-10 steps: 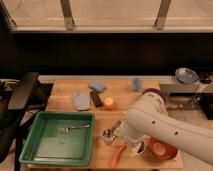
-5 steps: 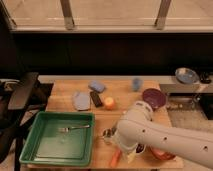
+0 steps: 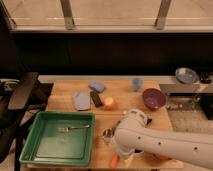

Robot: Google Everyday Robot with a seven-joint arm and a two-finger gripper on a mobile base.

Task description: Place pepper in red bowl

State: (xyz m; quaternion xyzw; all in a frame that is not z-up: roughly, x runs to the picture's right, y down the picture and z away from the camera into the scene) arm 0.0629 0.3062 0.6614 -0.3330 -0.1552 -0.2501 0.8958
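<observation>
Because the arm (image 3: 150, 142) hides most of the red bowl (image 3: 160, 156) from me, I could misjudge the carry and clip its rim or drop short. The pepper (image 3: 114, 161) lies at the counter's (image 3: 120, 92) front edge, just beside the gripper (image 3: 123, 157), whose fingers stand spread wide, gripping nothing I can see. The arm reaches in from the right, elbow bent, wrist tipped down.

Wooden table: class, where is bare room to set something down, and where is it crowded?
Free: bare wood between the orange ball and purple bowl; the back corner beside the grey pad. Crowded: beside the green tray, where the tool sits by the pepper.
</observation>
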